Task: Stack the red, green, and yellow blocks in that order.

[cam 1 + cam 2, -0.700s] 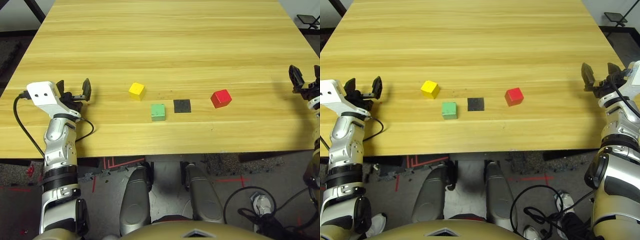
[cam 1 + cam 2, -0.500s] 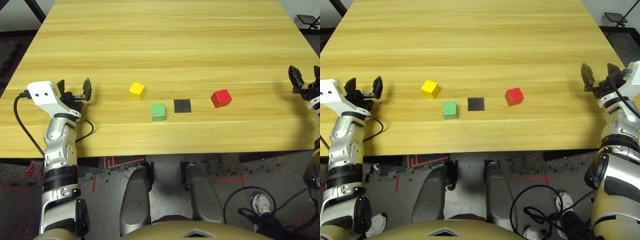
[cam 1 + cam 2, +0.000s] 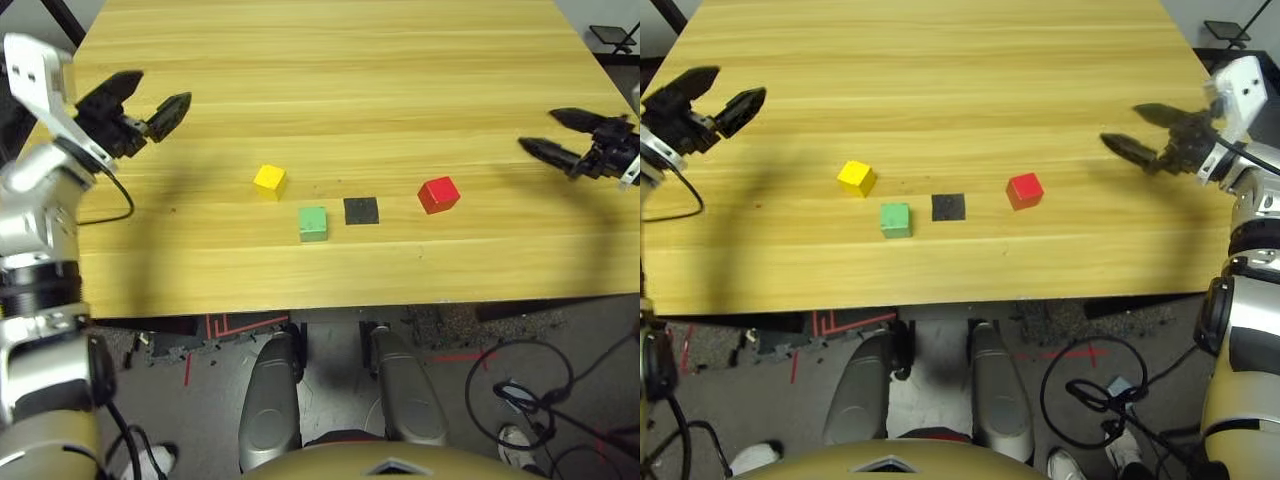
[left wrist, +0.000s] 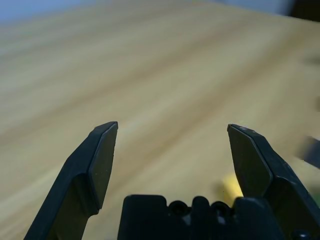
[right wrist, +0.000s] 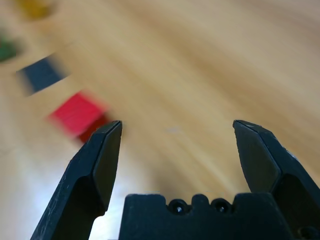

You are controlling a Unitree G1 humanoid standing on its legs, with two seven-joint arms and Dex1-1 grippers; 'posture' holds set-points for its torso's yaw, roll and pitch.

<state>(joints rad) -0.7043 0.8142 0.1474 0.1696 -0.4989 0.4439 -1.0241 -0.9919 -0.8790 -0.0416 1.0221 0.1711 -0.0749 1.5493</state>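
The coming move seems to turn on the red block (image 3: pixel 439 195), to be lifted or set as the stack's base: it sits on the counter (image 3: pixel 400 275) inward of the right end effector (image 3: pixel 1143 143), toward the robot's middle and somewhat nearer the body. That end effector is empty, its two fingers spread wide, angled in over the counter with the tips leading toward the red block's side, a stretch of bare wood between. Being a cube, the block has no long axis; its faces sit turned a little from the counter's edge, so the wrist would likely need a slight twist to match them. The right arm is clearly the nearer one. The left end effector (image 3: pixel 154 104), also empty and wide, is far across from it; inward of that one and nearer the body lies the yellow block (image 3: pixel 270 182), with the green block (image 3: pixel 313 224) beyond, further inward and closer to the robot. From the right end effector, the black patch (image 3: pixel 361 210) lies past the red block, just short of green. Nothing stands between the right end effector and red; the left one, heading for green, could clip yellow if it travels low.
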